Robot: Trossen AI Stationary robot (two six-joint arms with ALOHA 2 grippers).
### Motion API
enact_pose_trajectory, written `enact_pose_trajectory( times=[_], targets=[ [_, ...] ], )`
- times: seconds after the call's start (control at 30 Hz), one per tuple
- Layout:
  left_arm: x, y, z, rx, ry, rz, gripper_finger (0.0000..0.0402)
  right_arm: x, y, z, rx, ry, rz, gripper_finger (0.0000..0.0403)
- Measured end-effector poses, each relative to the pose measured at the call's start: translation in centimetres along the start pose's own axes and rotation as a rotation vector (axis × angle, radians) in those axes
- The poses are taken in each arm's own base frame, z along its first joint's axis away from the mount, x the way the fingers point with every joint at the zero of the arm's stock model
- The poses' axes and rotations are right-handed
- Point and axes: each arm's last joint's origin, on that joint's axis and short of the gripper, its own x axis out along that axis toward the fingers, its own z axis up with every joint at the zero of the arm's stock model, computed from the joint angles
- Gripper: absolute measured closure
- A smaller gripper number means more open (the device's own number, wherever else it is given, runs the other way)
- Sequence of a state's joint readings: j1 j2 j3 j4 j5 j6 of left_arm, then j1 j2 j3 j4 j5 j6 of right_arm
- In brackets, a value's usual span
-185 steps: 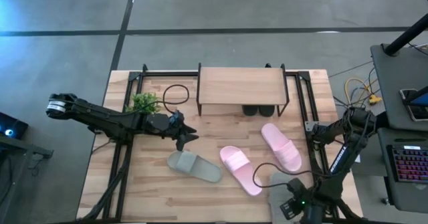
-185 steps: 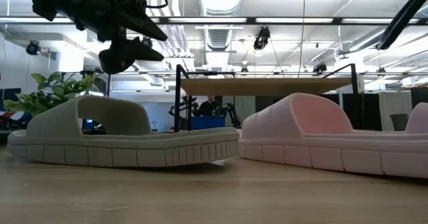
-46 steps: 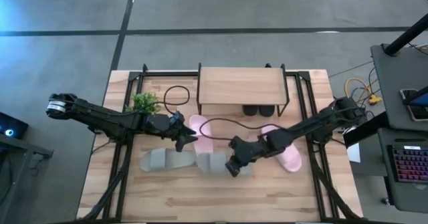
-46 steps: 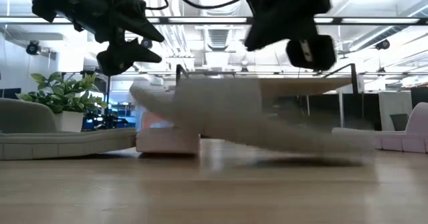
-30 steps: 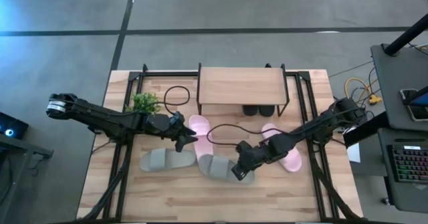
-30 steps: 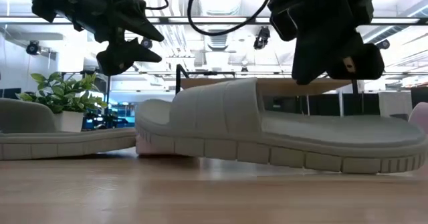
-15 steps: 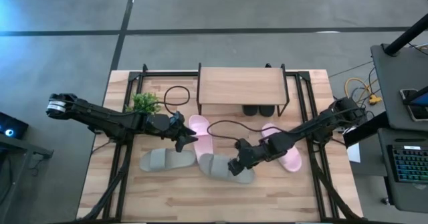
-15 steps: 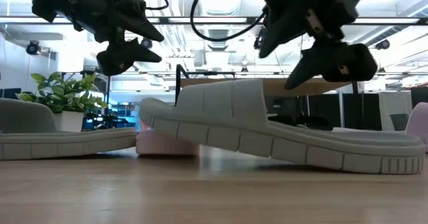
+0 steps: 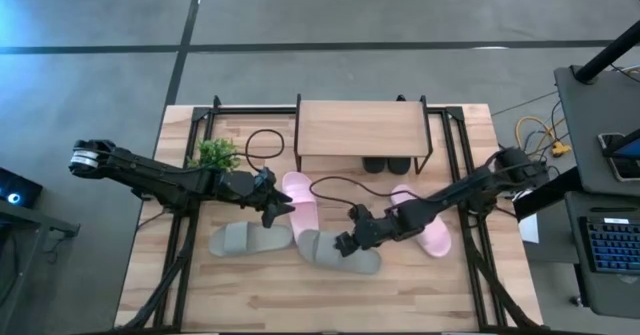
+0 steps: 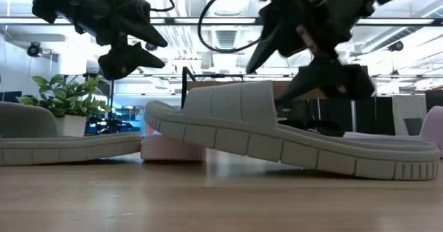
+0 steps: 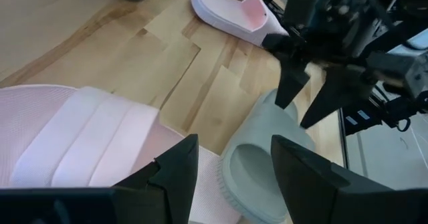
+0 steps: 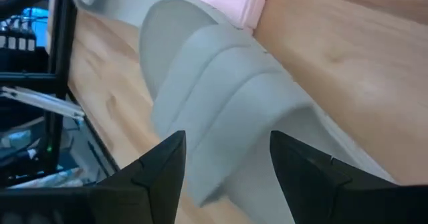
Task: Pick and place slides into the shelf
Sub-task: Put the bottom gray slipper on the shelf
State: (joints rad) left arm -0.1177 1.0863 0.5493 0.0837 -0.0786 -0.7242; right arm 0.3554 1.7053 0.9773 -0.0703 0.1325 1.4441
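A light grey slide lies near the table's middle. Its toe end is raised and its heel is on the wood. My right gripper is open above it, a finger on each side of the wide strap. My left gripper hangs open above a pink slide. The second grey slide lies left of the first, and the second pink slide to the right. Two black slides sit under the shelf. My right gripper comes slanting down from the table's right, its open fingers astride the grey slide's strap. I cannot tell whether either finger touches it.
A small green plant stands at the far left, and a black cable loops beside it. Black frame rails run along both table sides. Bare wood shows along the near edge.
My right gripper has moved toward the table's left, from over the grey slide's heel to over its strap, and has tipped. The grey slide's toe end now stands higher than before, and the whole slide has moved from the table's near right to its middle.
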Motion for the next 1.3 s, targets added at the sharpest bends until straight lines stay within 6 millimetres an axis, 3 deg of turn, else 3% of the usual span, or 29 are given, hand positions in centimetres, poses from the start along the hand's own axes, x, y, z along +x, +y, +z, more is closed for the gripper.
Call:
enact_pose_trajectory(
  times=[0.17,0.5,0.93,1.13,1.3],
  targets=[
    [0.0,0.1,-0.1,0.001,0.013,0.01,0.0228,1.7,-0.5,0.2,0.01,0.001,-0.036,0.0193],
    [0.0,0.1,-0.2,0.004,0.016,0.014,0.0228,1.9,0.1,0.4,-0.01,-0.009,-0.026,0.021],
    [0.0,0.2,-0.1,0.009,0.012,0.019,0.0228,2.2,0.5,1.3,-0.027,-0.036,0.014,0.037],
    [0.0,0.2,-0.2,0.009,0.012,0.019,0.0228,0.5,2.0,1.9,-0.059,-0.101,0.07,0.0389],
    [0.0,0.2,-0.2,0.009,0.014,0.022,0.0228,-2.8,3.3,2.9,-0.009,-0.264,0.122,0.0389]
  ],
)
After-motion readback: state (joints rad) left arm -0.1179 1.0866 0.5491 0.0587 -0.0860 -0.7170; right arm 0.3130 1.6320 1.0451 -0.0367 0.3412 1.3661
